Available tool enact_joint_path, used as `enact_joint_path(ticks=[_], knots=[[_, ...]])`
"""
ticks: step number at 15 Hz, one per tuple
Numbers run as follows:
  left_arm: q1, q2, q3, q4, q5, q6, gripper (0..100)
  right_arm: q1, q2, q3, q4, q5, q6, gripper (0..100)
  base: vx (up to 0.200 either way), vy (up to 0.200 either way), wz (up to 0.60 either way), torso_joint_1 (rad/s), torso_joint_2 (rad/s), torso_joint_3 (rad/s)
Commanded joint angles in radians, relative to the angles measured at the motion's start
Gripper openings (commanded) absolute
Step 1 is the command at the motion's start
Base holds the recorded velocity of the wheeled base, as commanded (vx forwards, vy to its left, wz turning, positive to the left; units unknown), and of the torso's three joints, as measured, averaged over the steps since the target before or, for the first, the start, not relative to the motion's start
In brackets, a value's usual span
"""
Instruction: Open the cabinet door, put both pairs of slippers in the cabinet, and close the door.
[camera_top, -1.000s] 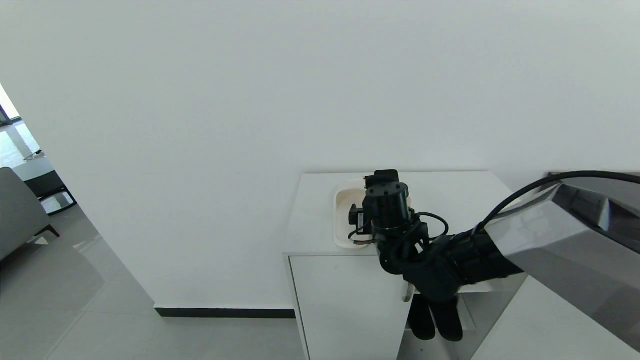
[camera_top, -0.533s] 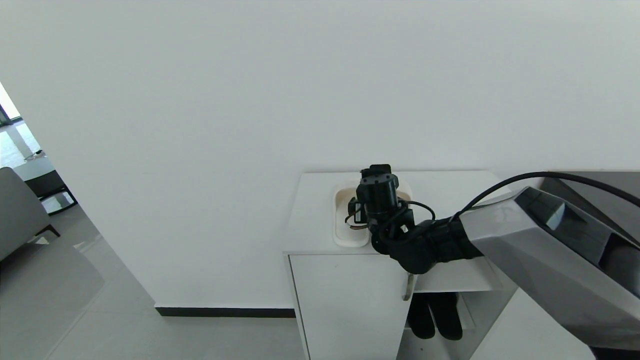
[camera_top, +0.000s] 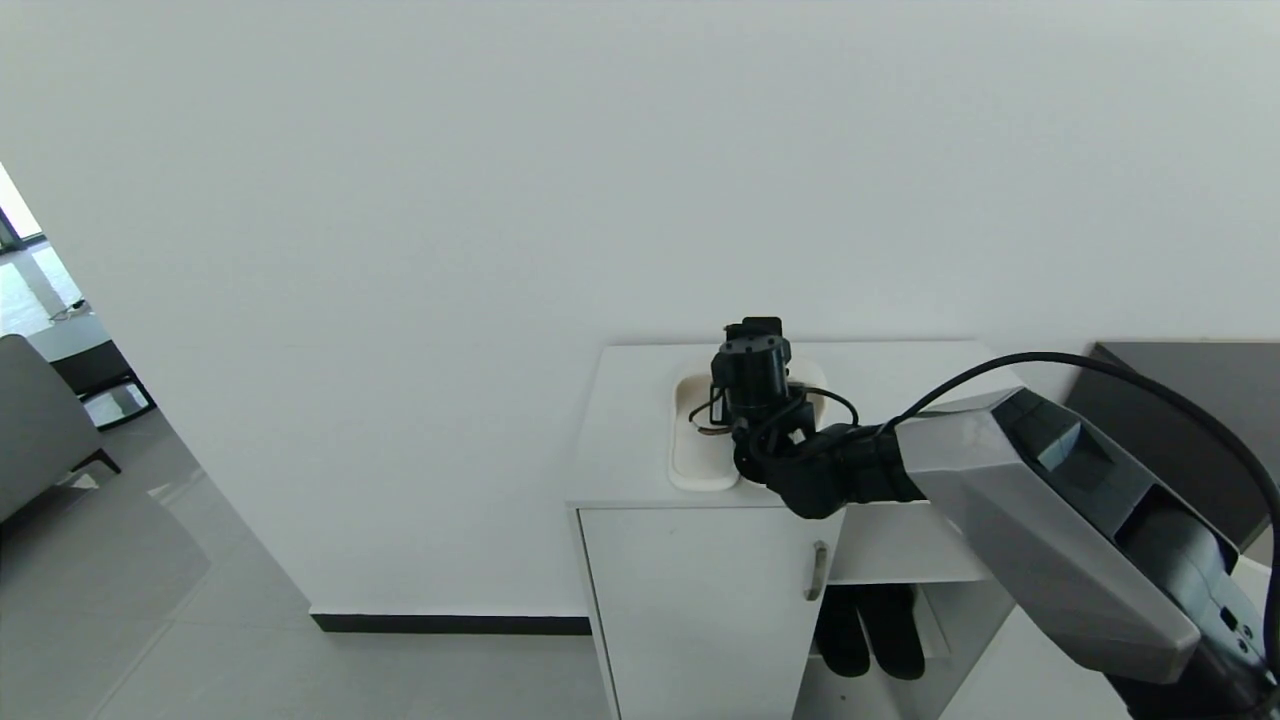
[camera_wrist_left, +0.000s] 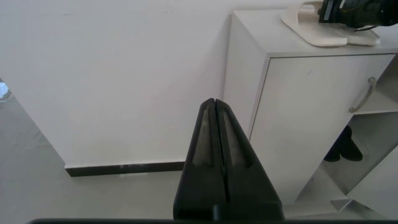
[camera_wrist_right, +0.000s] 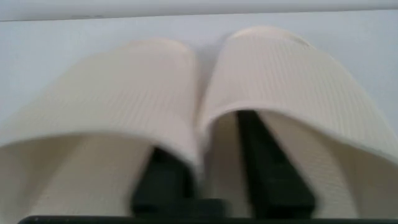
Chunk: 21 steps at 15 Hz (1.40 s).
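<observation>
A pair of cream slippers (camera_top: 700, 460) lies on top of the white cabinet (camera_top: 700, 600). My right gripper (camera_top: 750, 378) is over them, closing. In the right wrist view one black finger (camera_wrist_right: 163, 180) sits inside the left cream slipper (camera_wrist_right: 106, 106) and the other finger (camera_wrist_right: 267, 165) inside the right one, with the slippers' inner edges between them. A pair of black slippers (camera_top: 866, 630) lies on the cabinet's lower shelf behind the open right side. My left gripper (camera_wrist_left: 214, 146) hangs shut and empty, low in front of the cabinet (camera_wrist_left: 298, 118).
The cabinet's left door is closed, with its metal handle (camera_top: 818, 570) at the inner edge. A white wall rises right behind the cabinet. A dark tabletop (camera_top: 1200, 380) lies to the right. Open grey floor (camera_top: 150, 620) spreads to the left.
My right arm has stretched farther over the cabinet top toward the wall, bringing the gripper onto the cream slippers. The left arm has not moved.
</observation>
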Motion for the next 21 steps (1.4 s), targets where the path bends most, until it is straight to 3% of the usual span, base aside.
enact_joint_path(ticks=[1, 5, 6, 15, 18, 21], knots=[[0.0, 0.001, 0.0, 0.0, 0.0, 0.0, 0, -0.004, 0.004, -0.011, 0.001, -0.004, 0.0, 0, 0.0, 0.0, 0.0, 0.0, 0.0, 0.0], [0.0, 0.001, 0.0, 0.0, 0.002, -0.002, 0, 0.008, -0.079, 0.068, -0.01, -0.001, 0.02, 0, 0.0, 0.0, 0.0, 0.0, 0.0, 0.0], [0.0, 0.001, 0.0, 0.0, 0.002, -0.002, 0, 0.036, -0.165, 0.172, -0.013, 0.033, 0.066, 0, 0.0, 0.0, 0.0, 0.0, 0.0, 0.0], [0.0, 0.001, 0.0, 0.0, 0.002, -0.003, 0, 0.214, -0.667, 0.925, -0.208, 0.533, 0.117, 0, 0.0, 0.0, 0.0, 0.0, 0.0, 0.0], [0.0, 0.001, 0.0, 0.0, 0.002, -0.003, 0, 0.214, -0.731, 1.045, -0.265, 0.668, 0.114, 0, 0.0, 0.0, 0.0, 0.0, 0.0, 0.0], [0.0, 0.001, 0.0, 0.0, 0.002, -0.003, 0, 0.217, -0.734, 1.059, -0.266, 0.697, 0.111, 0, 0.0, 0.0, 0.0, 0.0, 0.0, 0.0]])
